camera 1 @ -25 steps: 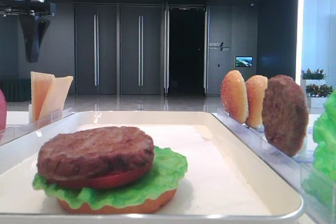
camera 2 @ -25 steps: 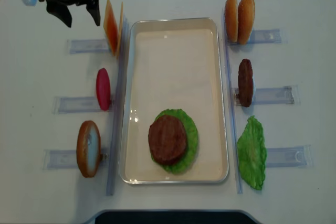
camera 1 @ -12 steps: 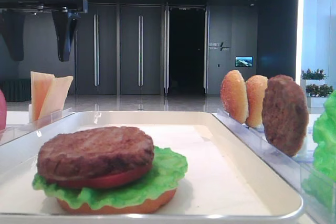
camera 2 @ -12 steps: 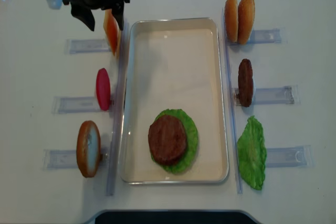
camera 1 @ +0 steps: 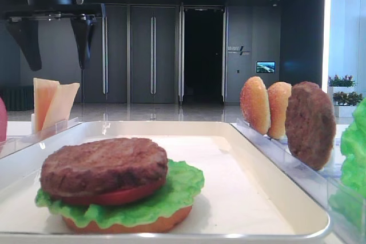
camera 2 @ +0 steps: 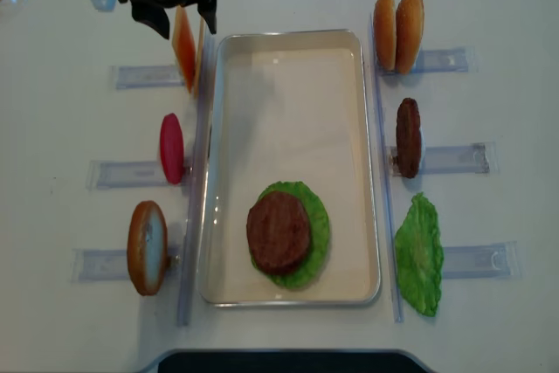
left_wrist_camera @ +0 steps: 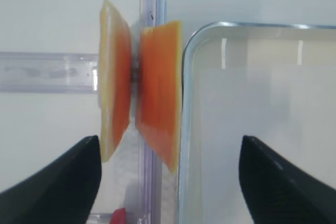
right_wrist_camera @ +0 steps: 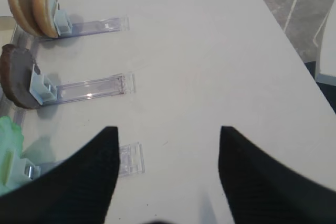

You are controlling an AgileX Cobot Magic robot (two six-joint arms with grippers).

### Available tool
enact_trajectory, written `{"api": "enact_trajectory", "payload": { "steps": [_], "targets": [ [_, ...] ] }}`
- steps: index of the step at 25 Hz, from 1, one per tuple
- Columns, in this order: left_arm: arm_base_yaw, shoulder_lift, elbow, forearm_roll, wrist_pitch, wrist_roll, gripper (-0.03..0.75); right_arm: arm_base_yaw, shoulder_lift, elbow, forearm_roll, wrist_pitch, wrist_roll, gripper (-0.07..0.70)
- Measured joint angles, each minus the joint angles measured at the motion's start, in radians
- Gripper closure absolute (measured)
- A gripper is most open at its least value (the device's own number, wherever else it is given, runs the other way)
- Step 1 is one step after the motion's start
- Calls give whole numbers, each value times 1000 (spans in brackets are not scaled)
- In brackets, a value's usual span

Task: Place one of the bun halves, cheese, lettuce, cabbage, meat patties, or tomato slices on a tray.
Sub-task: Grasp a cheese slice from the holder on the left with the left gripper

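While hanging above the two upright cheese slices [camera 1: 52,102], left gripper [camera 1: 56,41] with jaws spread wide, holding nothing. From left wrist: cheese between the fingers, just outside the tray [left_wrist_camera: 185,103]. From right wrist: right gripper [right_wrist_camera: 168,169] wide, holding nothing, over bare table.

Two cheese slices [left_wrist_camera: 139,85], four bun halves [camera 2: 398,19]

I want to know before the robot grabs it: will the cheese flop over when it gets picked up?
Probably not. The cheese slices stand on edge in their rack without sagging, so they look stiff. They are thin, so likely light. Their faces look smooth, so one might slip or tilt if pinched off-centre. The open left gripper hangs above them, touching nothing.
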Motion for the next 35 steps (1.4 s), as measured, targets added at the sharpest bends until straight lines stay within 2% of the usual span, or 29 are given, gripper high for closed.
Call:
{"api": "enact_trajectory", "payload": {
  "steps": [3, 8, 12, 22, 25, 31, 34, 35],
  "targets": [
    [0, 16, -9, -7, -32, -2, 94, 0, 0, 0, 0, 0, 0, 204],
    [0, 58, -73, -19, -34, -3, 94, 0, 0, 0, 0, 0, 0, 204],
    [0, 94, -123, -20, -27, -3, 95, 0, 0, 0, 0, 0, 0, 204],
    [0, 159, -130, -21, 8, -3, 154, 0, 0, 0, 0, 0, 0, 204],
    [0, 163, -132, -12, 24, -3, 231, 0, 0, 0, 0, 0, 0, 204],
    [0, 164, -133, 30, 73, -3, 533, 0, 0, 0, 0, 0, 0, 204],
    [0, 164, -133, 61, 106, -3, 657, 0, 0, 0, 0, 0, 0, 204],
    [0, 164, -133, 71, 113, -1, 671, 0, 0, 0, 0, 0, 0, 204]
  ]
}}
